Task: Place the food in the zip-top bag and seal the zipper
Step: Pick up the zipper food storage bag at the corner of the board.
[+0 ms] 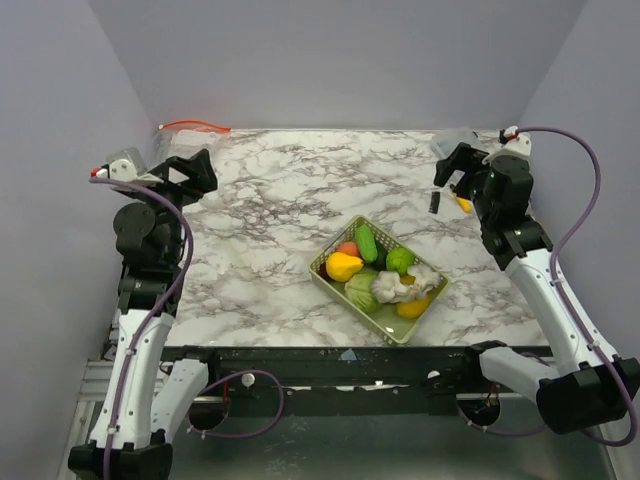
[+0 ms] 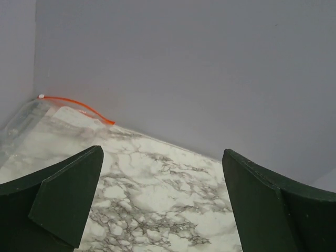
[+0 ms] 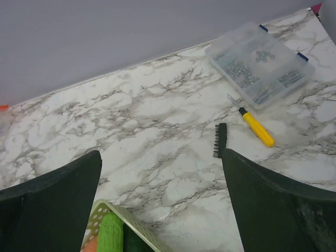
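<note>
No legible text, labels, brands or numbers anywhere.

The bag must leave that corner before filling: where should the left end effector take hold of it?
Probably the rim just under the zipper, near its right end. The bag lies flat in the far-left corner, walls behind and left of it, so the open left end effector should come in low from the front right and pinch that edge.

The food (image 1: 385, 272) lies in a basket (image 1: 330, 286) on the table (image 1: 260, 200), the zip-top bag (image 2: 21, 125) in the far left corner.
</note>
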Robot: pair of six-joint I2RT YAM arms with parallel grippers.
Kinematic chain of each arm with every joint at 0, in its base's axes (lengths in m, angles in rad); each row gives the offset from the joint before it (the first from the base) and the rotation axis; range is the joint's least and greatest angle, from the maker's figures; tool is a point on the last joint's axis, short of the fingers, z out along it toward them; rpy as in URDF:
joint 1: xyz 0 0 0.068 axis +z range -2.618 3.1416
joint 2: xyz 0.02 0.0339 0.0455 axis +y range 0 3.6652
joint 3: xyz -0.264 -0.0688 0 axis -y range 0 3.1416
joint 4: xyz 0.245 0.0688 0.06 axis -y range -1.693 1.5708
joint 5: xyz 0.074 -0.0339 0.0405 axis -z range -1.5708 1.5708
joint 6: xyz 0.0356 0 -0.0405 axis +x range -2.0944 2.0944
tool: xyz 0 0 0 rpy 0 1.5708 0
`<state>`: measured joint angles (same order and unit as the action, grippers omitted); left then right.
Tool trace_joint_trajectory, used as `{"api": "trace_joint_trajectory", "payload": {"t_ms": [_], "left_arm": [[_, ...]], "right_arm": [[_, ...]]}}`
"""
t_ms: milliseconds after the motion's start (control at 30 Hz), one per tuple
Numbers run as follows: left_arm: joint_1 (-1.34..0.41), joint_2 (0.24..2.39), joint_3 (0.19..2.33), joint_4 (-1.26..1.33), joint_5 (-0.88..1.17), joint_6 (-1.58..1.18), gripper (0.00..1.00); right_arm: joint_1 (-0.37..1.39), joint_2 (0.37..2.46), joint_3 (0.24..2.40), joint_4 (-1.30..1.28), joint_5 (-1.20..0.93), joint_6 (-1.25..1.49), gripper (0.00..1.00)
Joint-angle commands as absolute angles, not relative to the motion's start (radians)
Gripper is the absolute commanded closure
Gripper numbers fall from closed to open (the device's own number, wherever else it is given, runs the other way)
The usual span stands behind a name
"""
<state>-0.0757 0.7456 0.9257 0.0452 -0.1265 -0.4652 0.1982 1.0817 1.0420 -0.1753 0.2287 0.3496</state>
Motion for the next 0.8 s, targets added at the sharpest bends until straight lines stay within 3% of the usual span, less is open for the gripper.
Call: {"api": "trace_joint_trajectory", "payload": {"t_ms": [0, 267, 500, 767], "left_arm": [[-0.057, 0.857, 0.896, -0.043, -0.223, -0.565, 0.01], [0.164, 1.058, 0.921, -0.092, -0.015, -0.886, 0.02], [0.338, 1.249, 0.885, 0.050, 0.146, -1.172, 0.01], [0.359, 1.430, 0.899, 0.187, 0.013, -1.249, 0.01]], "right_arm": [[0.199, 1.104, 1.062, -0.183, 0.203, 0.374, 0.00], [0.198, 1.155, 1.125, -0.288, 0.123, 0.434, 0.00], [0.199, 1.204, 1.135, -0.363, -0.059, 0.513, 0.00], [0.199, 1.278, 1.136, -0.459, -0.064, 0.586, 0.00]]}}
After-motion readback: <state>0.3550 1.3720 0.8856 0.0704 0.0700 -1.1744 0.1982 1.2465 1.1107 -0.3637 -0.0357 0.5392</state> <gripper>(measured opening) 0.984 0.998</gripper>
